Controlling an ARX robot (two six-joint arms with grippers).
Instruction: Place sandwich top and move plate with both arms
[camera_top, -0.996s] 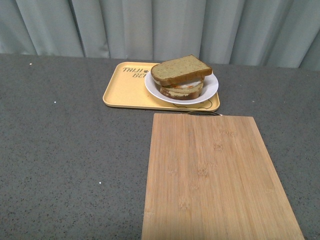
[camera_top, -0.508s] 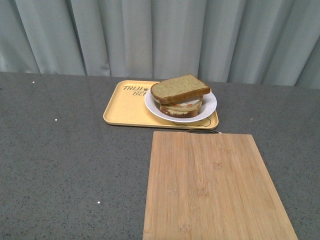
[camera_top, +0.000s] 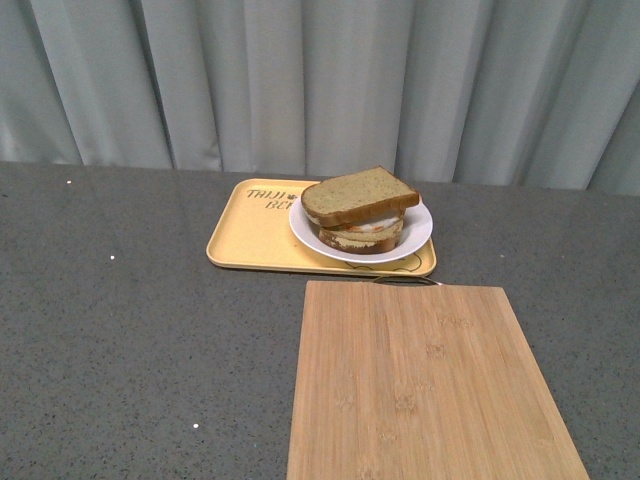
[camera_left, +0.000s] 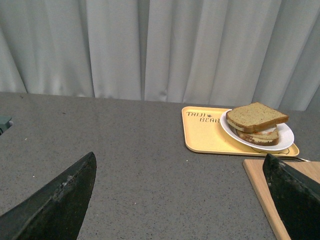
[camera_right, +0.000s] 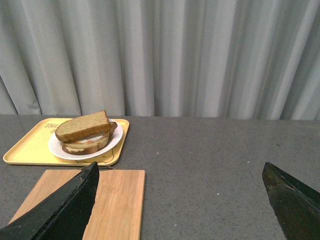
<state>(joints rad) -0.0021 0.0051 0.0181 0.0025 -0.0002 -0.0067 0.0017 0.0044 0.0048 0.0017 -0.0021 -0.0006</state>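
1. The tan-brown wholegrain sandwich top (camera_top: 360, 194) lies on the stacked sandwich, sitting askew, with one corner overhanging the lower slice. The stack rests on the round white shallow plate (camera_top: 420, 233), which stands on the right part of the rectangular yellow tray (camera_top: 245, 236), beyond the bamboo cutting board (camera_top: 430, 385) on the grey speckled bench (camera_top: 140, 340).
2. Both arms hang back from the food. The left gripper (camera_left: 180, 200) and the right gripper (camera_right: 180, 200) each have their jaws spread wide with nothing between them.
3. The top looks placed, so moving the plate is likely what remains. A tilt or jerk in a two-armed lift could slide the skewed slice off.
4. If the jaws close on opposite rims at unequal heights or moments, the plate may tip or skid across the smooth tray.
5. A thin dark thing at the tray's near edge is too small to identify; it might snag a jaw.
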